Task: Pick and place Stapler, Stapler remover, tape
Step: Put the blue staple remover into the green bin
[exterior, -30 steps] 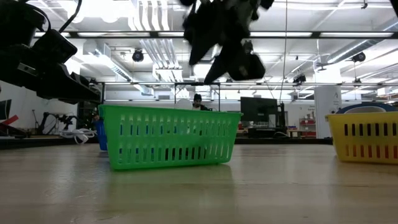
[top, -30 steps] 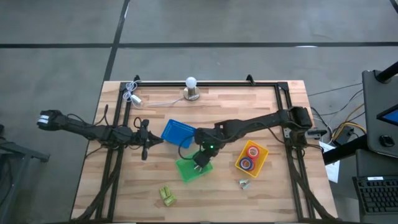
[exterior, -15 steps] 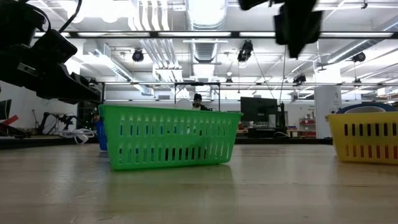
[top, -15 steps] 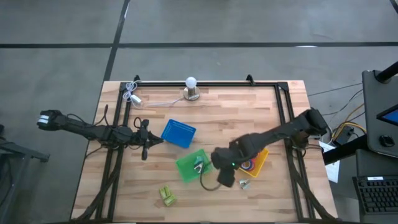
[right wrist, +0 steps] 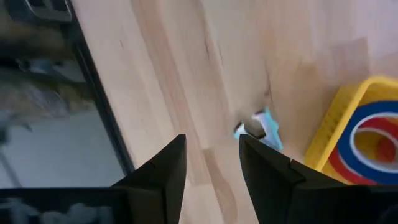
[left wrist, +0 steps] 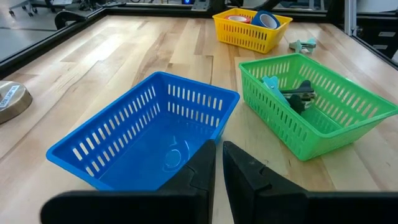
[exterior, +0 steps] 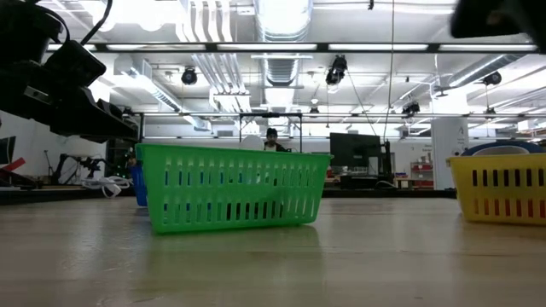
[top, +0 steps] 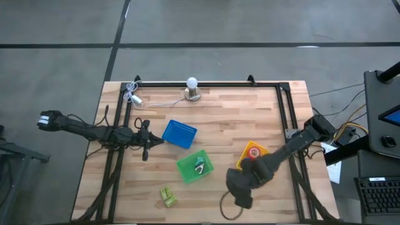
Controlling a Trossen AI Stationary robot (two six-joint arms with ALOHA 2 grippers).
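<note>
In the right wrist view, my right gripper (right wrist: 211, 146) is open above bare wood. A small teal and silver stapler remover (right wrist: 260, 129) lies on the table just ahead of it, beside the yellow bin (right wrist: 339, 118) holding blue and red tape rolls (right wrist: 373, 144). In the high view the right arm (top: 240, 190) hides that remover. Another remover (top: 200, 166) lies in the green bin (top: 187, 170). Two small light-green staplers (top: 167, 196) lie near the near edge. My left gripper (left wrist: 219, 163) waits shut at the table's left, facing the blue bin (left wrist: 149, 134).
The blue bin (top: 179, 134) sits left of centre, with the green bin just nearer. A lamp bulb on a round base (top: 192, 88) and its white cable (top: 133, 94) lie along the far edge. Black frame rails run along the table's sides. Bare wood lies near the right gripper.
My right arm has swung away from above the green bin, toward the near edge and to the right. It now hangs over the wood beside the yellow bin. A stapler remover now shows lying in the green bin.
</note>
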